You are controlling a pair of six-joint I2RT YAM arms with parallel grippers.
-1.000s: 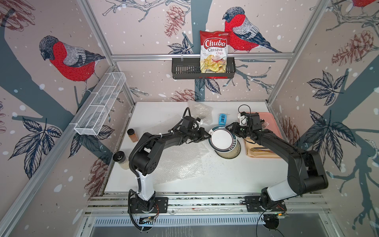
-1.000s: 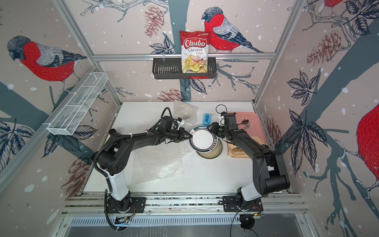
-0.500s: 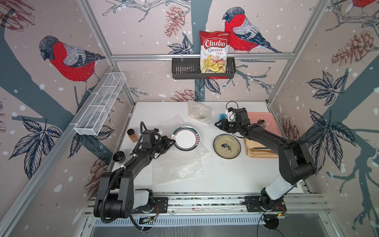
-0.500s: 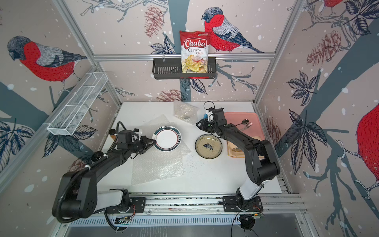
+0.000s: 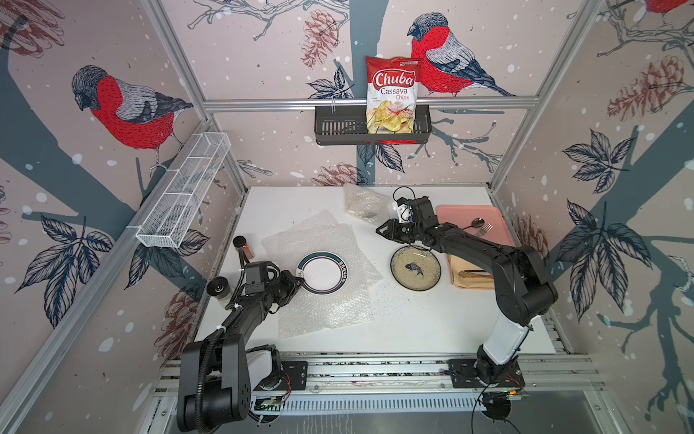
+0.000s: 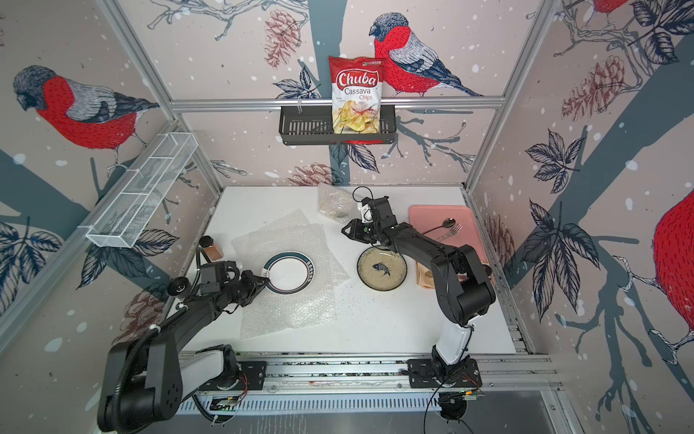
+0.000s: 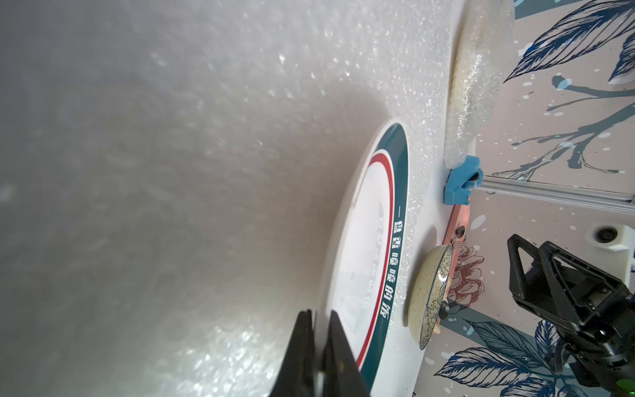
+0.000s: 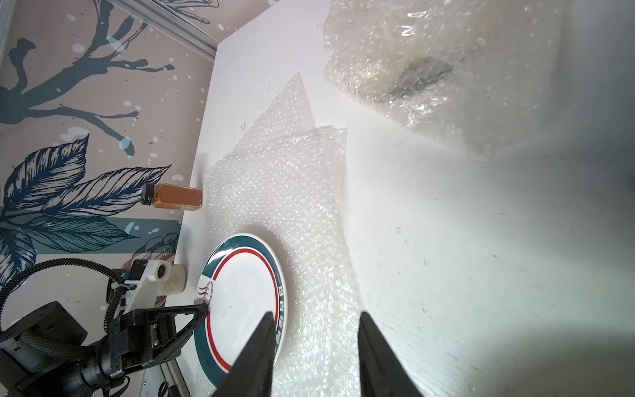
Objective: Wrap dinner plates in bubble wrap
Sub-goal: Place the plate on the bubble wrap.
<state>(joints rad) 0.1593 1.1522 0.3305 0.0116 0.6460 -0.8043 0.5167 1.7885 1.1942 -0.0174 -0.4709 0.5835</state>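
A white dinner plate with a teal and red rim (image 5: 325, 272) (image 6: 289, 272) (image 7: 364, 257) (image 8: 240, 295) lies flat on overlapping sheets of bubble wrap (image 5: 330, 312) (image 6: 293, 312) (image 8: 285, 192). My left gripper (image 5: 298, 280) (image 6: 264, 280) (image 7: 319, 314) is shut on its left rim. A speckled plate with a dark fish (image 5: 415, 268) (image 6: 382, 268) (image 7: 427, 299) sits bare on the table to the right. My right gripper (image 5: 381, 229) (image 6: 345, 230) (image 8: 316, 316) hovers open behind it, holding nothing. A bubble wrap bundle (image 5: 362, 203) (image 6: 335, 204) (image 8: 412, 68) with something cream and dark inside lies at the back.
A pink tray (image 5: 454, 216) with a spoon and fork stands at the back right, a tan bag (image 5: 471, 274) in front of it. A brown spice jar (image 5: 244, 246) and a black-lidded jar (image 5: 219, 288) stand by the left wall.
The teal-rimmed plate was held up over the fish plate; my left gripper has carried it left and laid it on the bubble wrap. My right gripper has moved to the left.
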